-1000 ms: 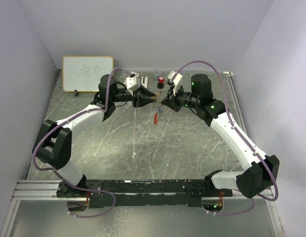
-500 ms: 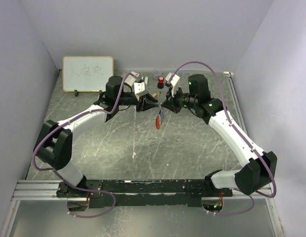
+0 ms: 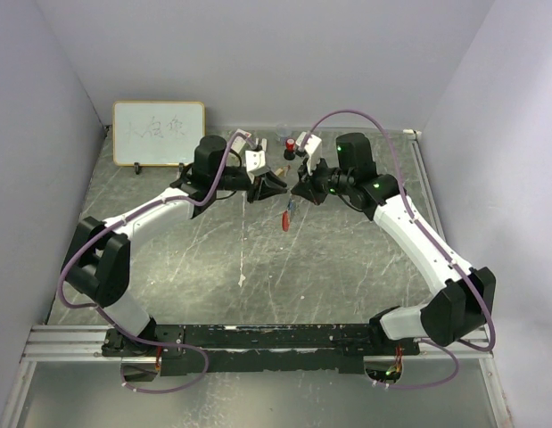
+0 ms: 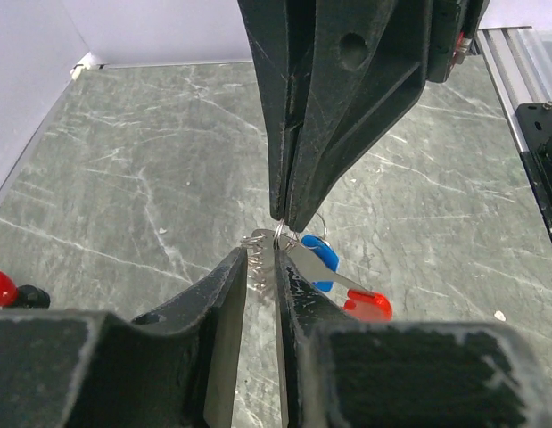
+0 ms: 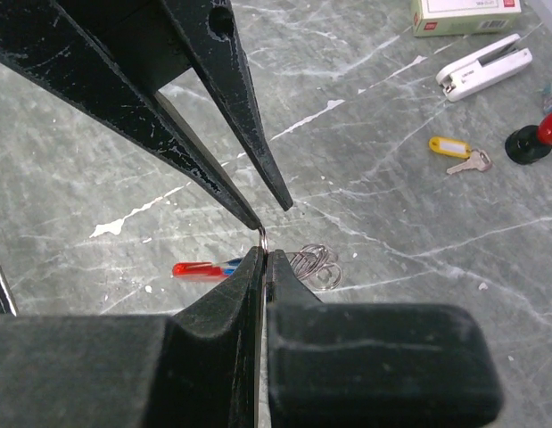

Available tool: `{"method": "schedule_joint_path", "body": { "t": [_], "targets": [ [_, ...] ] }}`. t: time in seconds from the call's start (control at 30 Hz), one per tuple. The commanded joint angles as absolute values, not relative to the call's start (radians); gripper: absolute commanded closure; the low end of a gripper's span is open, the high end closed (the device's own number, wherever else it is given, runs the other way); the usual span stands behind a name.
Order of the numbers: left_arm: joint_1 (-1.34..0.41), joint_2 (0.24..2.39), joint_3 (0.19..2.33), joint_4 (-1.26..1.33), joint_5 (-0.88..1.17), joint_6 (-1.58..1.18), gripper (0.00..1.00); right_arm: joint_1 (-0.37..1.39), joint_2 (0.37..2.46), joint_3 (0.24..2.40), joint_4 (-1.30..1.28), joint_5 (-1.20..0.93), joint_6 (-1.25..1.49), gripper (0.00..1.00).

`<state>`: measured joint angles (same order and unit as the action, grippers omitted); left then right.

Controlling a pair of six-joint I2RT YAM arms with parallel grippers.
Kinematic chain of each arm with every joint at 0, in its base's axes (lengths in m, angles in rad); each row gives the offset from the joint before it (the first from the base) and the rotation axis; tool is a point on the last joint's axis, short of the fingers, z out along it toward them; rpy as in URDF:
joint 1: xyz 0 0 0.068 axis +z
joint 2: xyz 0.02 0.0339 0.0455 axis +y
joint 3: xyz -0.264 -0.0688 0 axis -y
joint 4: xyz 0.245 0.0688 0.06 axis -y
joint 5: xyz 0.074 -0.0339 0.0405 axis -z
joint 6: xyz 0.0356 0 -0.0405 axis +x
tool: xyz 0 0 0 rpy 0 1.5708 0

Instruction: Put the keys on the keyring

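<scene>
Now R claw point(image 3: 295, 189) pinches keyring point(image 4: 282, 237) mid-table point(image 3: 347, 259), L claw point(image 3: 278, 185) tip-to-tip.

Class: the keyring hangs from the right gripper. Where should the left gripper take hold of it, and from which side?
Probably the keyring at its metal loop, beside the shut right gripper, with the left gripper coming level from the opposite side. That loop is held steady; the blue key and red tag dangle loose below and could swing.
</scene>
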<state>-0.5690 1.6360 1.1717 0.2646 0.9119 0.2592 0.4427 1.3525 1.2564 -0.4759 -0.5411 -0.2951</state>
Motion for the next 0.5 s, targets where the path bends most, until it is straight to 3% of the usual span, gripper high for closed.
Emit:
{"method": "schedule_joint_path", "body": {
  "t": [0.0,0.47],
  "targets": [
    [-0.598,1.650,1.222,0.243,0.952,0.291,0.71,0.451,1.360,1.293,-0.462,-0.548,-0.305,1.00],
    [-0.622,1.657,1.241,0.200,0.987,0.330,0.68,0.452,1.373,1.293,-0.458,-0.540,-0.304,1.00]
  ]
}}
